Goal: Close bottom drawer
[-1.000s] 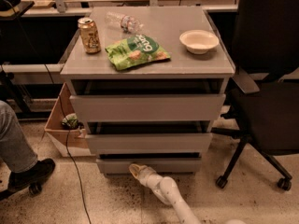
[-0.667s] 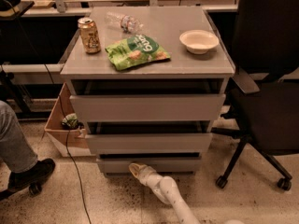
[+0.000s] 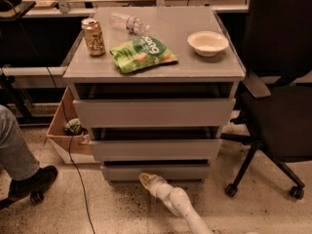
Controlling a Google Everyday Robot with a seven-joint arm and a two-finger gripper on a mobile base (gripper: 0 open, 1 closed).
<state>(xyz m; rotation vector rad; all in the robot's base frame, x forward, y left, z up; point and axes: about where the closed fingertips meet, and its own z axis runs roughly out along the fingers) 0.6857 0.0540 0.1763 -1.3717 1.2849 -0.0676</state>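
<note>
Little has moved since a second ago. Our gripper (image 3: 145, 179) sits low against the bottom drawer (image 3: 168, 172), likely because its plain front wants pushing; it is clenched. Drawer looks nearly shut. Farther up: can (image 3: 93, 37), bag (image 3: 142, 54), bowl (image 3: 208, 42).

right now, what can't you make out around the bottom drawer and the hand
Bottom drawer, camera view: inside hidden by its own front and the drawer above.
Hand, low at that drawer's front: contact unclear; its arm is cut off by the bottom edge.
Cardboard box: contents mostly hidden by the cabinet.
Person: all but a leg cut off by the left edge.
</note>
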